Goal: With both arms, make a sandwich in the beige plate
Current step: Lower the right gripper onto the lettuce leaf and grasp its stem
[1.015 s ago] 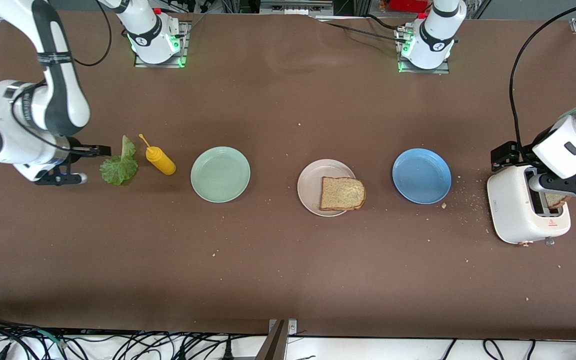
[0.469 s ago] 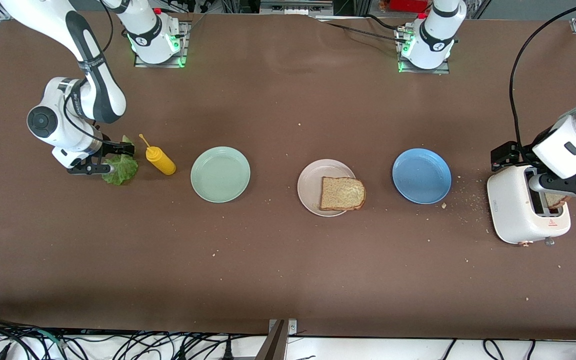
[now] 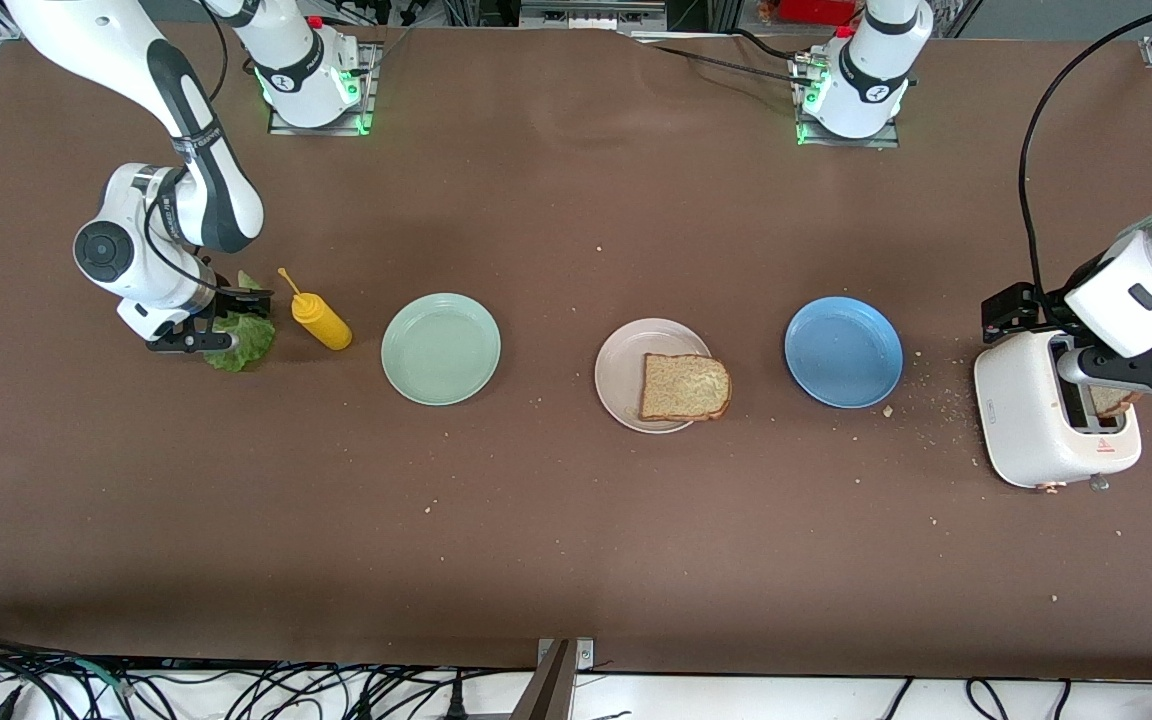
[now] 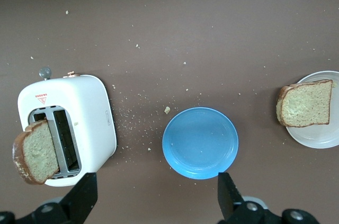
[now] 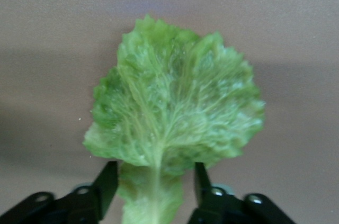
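— One bread slice [image 3: 685, 387] is seen lying on the beige plate [image 3: 620, 372]; another stands in the toaster [image 3: 1021, 420], under the wide-open left gripper [image 4: 156, 203].

— The lettuce leaf [image 5: 175, 115] is straddled at its stem by the right gripper [image 5: 153, 187], jaws partly closed, no firm grip shown.

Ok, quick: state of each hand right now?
Left hand: open, empty, above the toaster.
Right hand: fingers astride the lettuce stem, grip not yet sure.

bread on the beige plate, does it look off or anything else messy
Yes. The bread slice sits off-centre on the beige plate, its edge overhanging the rim toward the blue plate. Crumbs are scattered between the blue plate and the toaster.
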Available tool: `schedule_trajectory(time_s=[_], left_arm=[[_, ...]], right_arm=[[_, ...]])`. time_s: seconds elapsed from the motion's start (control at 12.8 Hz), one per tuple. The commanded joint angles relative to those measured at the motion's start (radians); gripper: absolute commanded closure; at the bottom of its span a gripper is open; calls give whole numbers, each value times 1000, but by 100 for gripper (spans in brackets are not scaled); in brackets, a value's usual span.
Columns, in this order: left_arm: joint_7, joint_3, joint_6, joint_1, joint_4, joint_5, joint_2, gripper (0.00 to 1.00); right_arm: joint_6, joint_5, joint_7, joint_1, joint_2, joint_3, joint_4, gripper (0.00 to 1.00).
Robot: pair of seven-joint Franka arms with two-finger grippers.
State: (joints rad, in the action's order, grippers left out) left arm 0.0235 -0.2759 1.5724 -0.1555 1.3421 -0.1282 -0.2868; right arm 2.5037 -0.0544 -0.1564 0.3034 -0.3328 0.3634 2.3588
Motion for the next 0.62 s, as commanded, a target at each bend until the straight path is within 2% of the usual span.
schedule_trajectory(time_s=[0.0,0.39,0.55], left_arm=[[-7,0,-6,-2,2,24,11,0],[-7,0,-6,-2,2,24,11,0],[-7,0,-6,-2,2,24,11,0]], right_arm=[[14,5,2,0,3,-4,2,99],[-5,7,-52,0,57,-1,-29,100],[-89,10,-68,0,113,2,-62,100]])
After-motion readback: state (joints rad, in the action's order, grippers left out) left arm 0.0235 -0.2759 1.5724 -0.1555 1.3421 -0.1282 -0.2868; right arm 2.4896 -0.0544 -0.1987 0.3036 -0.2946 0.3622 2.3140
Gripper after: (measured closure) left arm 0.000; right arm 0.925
